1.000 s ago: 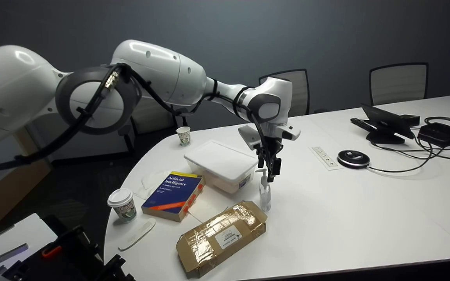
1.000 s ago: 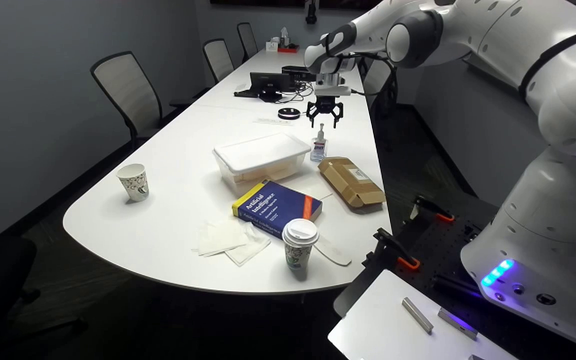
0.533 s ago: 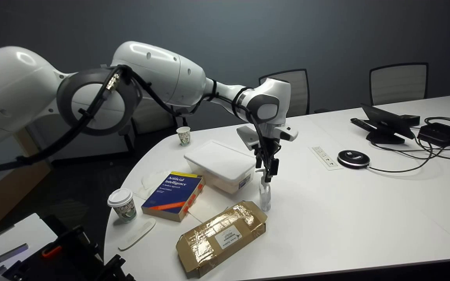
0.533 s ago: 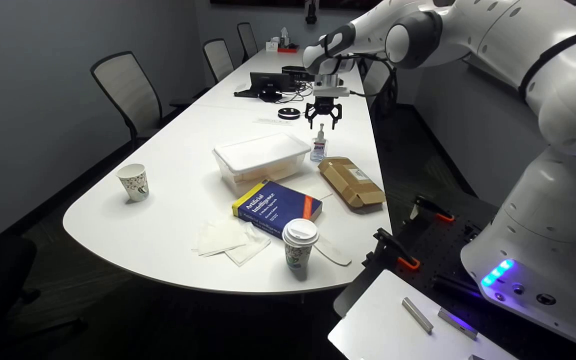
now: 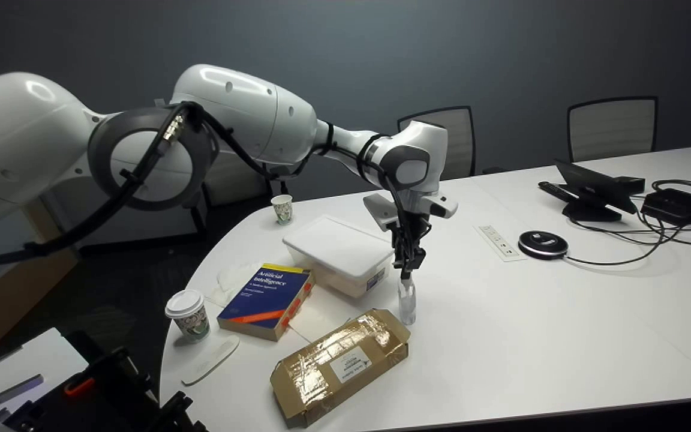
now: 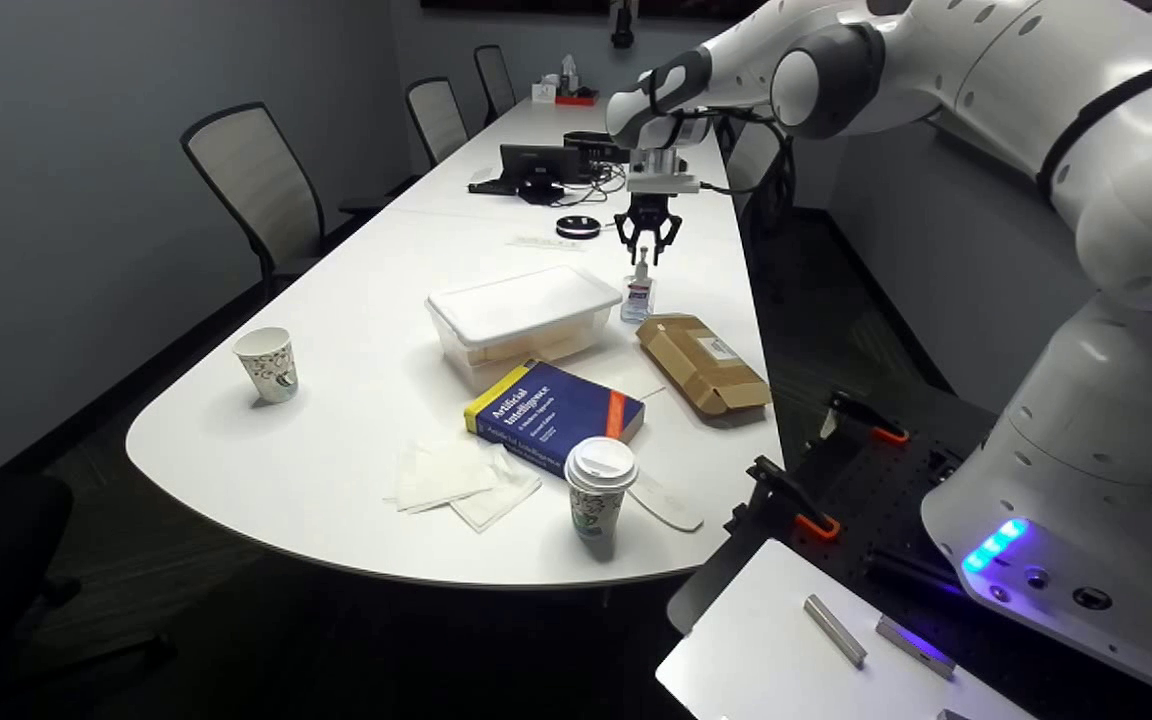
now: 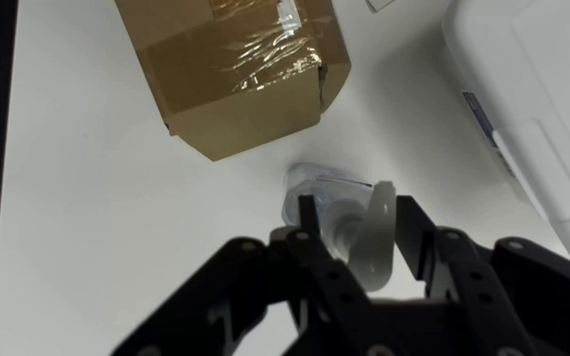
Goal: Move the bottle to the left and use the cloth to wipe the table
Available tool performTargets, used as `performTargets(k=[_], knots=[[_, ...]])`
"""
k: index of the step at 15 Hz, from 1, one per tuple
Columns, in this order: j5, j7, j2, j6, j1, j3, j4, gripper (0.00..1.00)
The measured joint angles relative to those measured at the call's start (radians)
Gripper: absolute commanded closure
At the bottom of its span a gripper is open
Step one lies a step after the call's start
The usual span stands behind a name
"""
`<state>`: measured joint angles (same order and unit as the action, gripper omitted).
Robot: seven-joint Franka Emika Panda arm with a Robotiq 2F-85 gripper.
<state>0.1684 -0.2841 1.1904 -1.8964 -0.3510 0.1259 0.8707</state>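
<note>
A small clear pump bottle (image 5: 406, 305) stands upright on the white table (image 5: 519, 336), beside the lidded container. My gripper (image 6: 645, 258) is over it, pointing down, with its fingers on either side of the pale pump top. In the wrist view the pump head (image 7: 375, 242) lies close to one finger (image 7: 410, 230); whether they touch I cannot tell. A visible gap separates it from the opposite finger (image 7: 308, 215), so the jaws stand partly open. White napkin-like sheets (image 6: 441, 475), which look like the cloth, lie beside the blue book.
A cardboard box (image 5: 339, 366) sits right by the bottle, and the lidded plastic container (image 6: 526, 305) is on its other side. A blue book (image 6: 556, 410), a lidded cup (image 6: 599, 490) and an open paper cup (image 6: 268, 365) stand near the rounded table end.
The gripper came down slightly, then its fingers moved closer together around the pump top. The bottle stays in the same place.
</note>
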Motion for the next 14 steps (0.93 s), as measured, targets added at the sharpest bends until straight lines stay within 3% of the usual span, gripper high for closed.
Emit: performTargets(k=[2,4,5,14], knots=[[0.0,0.0,0.0,0.004,-0.005,0.0,-0.002,0.99],[0.0,0.0,0.0,0.011,-0.008,0.0,-0.005,0.96],[0.0,0.0,0.001,0.015,-0.008,0.0,-0.008,1.0],[-0.002,0.0,-0.002,0.074,0.019,-0.002,-0.092,0.97]])
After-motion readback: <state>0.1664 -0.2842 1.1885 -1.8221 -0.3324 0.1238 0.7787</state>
